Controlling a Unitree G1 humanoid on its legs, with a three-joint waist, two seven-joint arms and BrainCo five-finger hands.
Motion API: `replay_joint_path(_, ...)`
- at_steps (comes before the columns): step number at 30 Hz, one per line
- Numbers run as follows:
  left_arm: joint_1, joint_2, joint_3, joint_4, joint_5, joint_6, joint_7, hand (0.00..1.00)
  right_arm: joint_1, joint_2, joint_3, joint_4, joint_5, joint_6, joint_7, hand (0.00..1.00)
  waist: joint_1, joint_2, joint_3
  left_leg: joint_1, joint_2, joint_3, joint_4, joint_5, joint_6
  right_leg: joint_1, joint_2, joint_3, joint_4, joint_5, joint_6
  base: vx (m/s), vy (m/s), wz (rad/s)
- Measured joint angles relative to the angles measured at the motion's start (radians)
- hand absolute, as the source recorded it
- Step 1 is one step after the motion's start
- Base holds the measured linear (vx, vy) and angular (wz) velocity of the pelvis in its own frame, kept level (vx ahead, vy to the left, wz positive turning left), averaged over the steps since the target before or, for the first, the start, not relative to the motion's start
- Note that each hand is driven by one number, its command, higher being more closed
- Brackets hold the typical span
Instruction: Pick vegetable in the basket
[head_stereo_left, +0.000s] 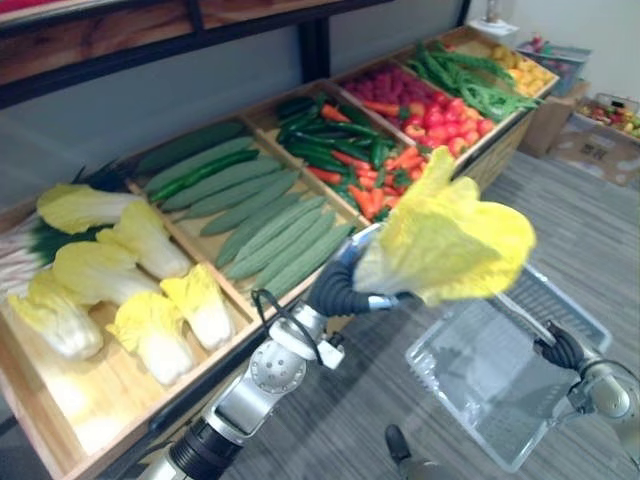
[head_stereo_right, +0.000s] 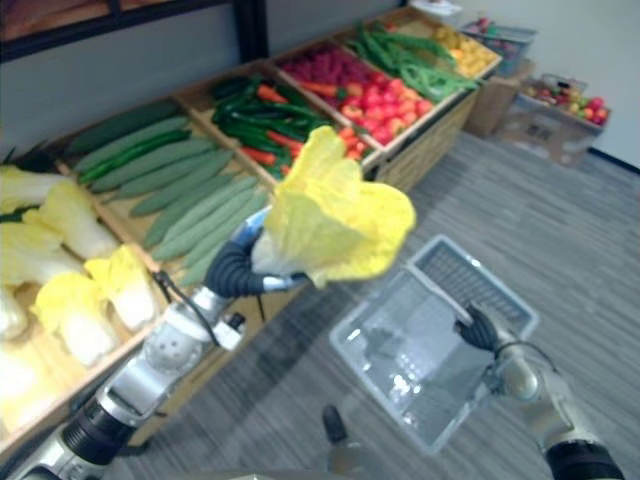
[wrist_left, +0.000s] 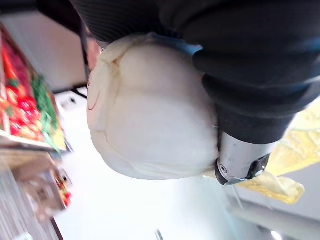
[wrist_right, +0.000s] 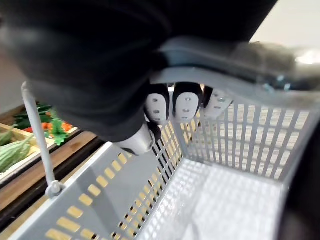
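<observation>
My left hand (head_stereo_left: 340, 285) is shut on a napa cabbage (head_stereo_left: 450, 235) with yellow leaves and a white stem (wrist_left: 150, 110), held in the air past the front edge of the produce stand. The cabbage hangs up by the far left side of a grey plastic basket (head_stereo_left: 470, 385). My right hand (head_stereo_right: 482, 328) is shut on the basket's handle (wrist_right: 235, 70) and holds the basket up off the floor. The basket's inside (wrist_right: 215, 200) is bare.
A wooden produce stand (head_stereo_left: 200, 360) holds several more napa cabbages (head_stereo_left: 150, 300), cucumbers (head_stereo_left: 270, 230), peppers and carrots (head_stereo_left: 350, 150), tomatoes (head_stereo_left: 440, 115) and green beans (head_stereo_left: 480, 80). Cardboard boxes (head_stereo_left: 600, 140) with produce sit at the far right on grey carpet.
</observation>
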Motion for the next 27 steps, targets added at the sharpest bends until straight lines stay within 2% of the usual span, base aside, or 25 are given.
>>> replay_joint_path(4, -0.061, 0.058, -0.09, 0.0, -0.078, -0.01, -0.084, 1.0, -0.054, -0.049, 0.099, -0.043, 0.001, -0.032, 0.011, 1.0, -0.004, 0.011, -0.007, 0.026, 0.034, 0.073, 0.053, -0.023, -0.023, -0.003, 0.038, 0.047, 0.012, 0.004, -0.005, -0.03, -0.02, -0.42)
replay_joint_path(8, -0.084, 0.088, -0.164, 0.0, -0.077, -0.019, -0.128, 1.0, -0.088, -0.081, 0.149, -0.051, 0.001, -0.05, 0.031, 1.0, -0.007, 0.012, -0.007, 0.025, 0.05, 0.11, 0.089, -0.041, -0.028, -0.02, 0.054, 0.076, 0.021, 0.008, -0.007, -0.03, -0.011, -0.27)
replay_joint_path(11, -0.1, 0.115, -0.239, 0.005, -0.077, -0.023, -0.166, 1.0, -0.118, -0.116, 0.209, -0.067, 0.001, -0.051, 0.041, 1.0, -0.03, 0.013, -0.008, 0.03, 0.059, 0.142, 0.11, -0.045, -0.031, -0.021, 0.059, 0.088, 0.021, 0.013, -0.007, -0.02, 0.003, -0.13)
replay_joint_path(15, -0.124, 0.134, -0.298, 0.051, -0.072, -0.031, -0.189, 1.0, -0.145, -0.151, 0.24, -0.106, 0.009, -0.061, 0.052, 1.0, -0.031, 0.014, -0.008, 0.039, 0.064, 0.184, 0.132, -0.057, -0.034, -0.031, 0.073, 0.126, 0.021, 0.022, -0.003, -0.02, 0.008, -0.3)
replay_joint_path(19, -0.136, 0.136, -0.322, 0.143, -0.033, -0.032, -0.209, 1.0, -0.183, -0.18, 0.286, -0.149, 0.049, -0.065, 0.061, 1.0, -0.053, 0.016, -0.009, 0.04, 0.071, 0.207, 0.15, -0.065, -0.036, -0.041, 0.084, 0.147, 0.021, 0.029, -0.002, -0.02, 0.001, -0.17)
replay_joint_path(23, -0.166, 0.126, -0.349, 0.246, 0.054, -0.032, -0.209, 1.0, -0.189, -0.191, 0.312, -0.21, 0.087, -0.073, 0.076, 1.0, -0.056, 0.019, -0.011, 0.039, 0.083, 0.231, 0.175, -0.076, -0.036, -0.051, 0.095, 0.164, 0.021, 0.037, -0.004, -0.02, -0.001, -0.16)
replay_joint_path(27, -0.173, 0.078, -0.349, 0.356, 0.117, -0.032, -0.208, 1.0, -0.21, -0.191, 0.347, -0.248, 0.126, -0.085, 0.101, 1.0, -0.074, 0.02, -0.011, 0.038, 0.086, 0.233, 0.18, -0.078, -0.036, -0.052, 0.097, 0.166, 0.021, 0.037, -0.004, -0.01, 0.001, -0.02)
